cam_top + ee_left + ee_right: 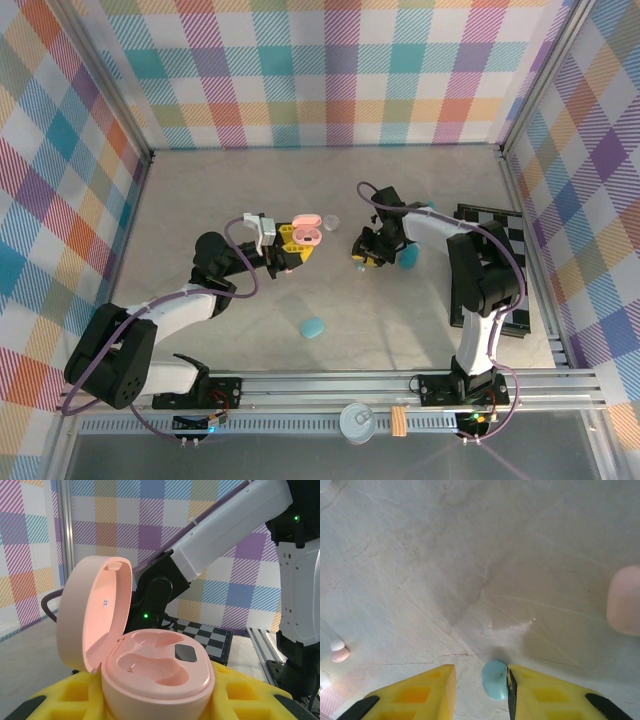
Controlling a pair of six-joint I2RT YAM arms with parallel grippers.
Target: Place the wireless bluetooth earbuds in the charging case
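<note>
My left gripper [297,246] [157,702] is shut on the pink charging case [157,670] [306,233], gripping its base between the yellow fingers [250,697]. The lid [97,612] stands open to the left and both wells are empty. My right gripper [363,257] [480,680] hangs open just above the table, to the right of the case. A small teal earbud [494,680] lies on the table between its jaws, touching the right finger [545,692], with a gap to the left finger. A pink bud [340,655] with a white part lies far left.
A teal pebble case [313,327] lies at the front centre of the table [200,210]. Another teal piece [409,257] sits beside the right arm. A black-and-white checkered board [505,235] lies at the right. A pink rounded object [624,607] sits at the right edge of the right wrist view.
</note>
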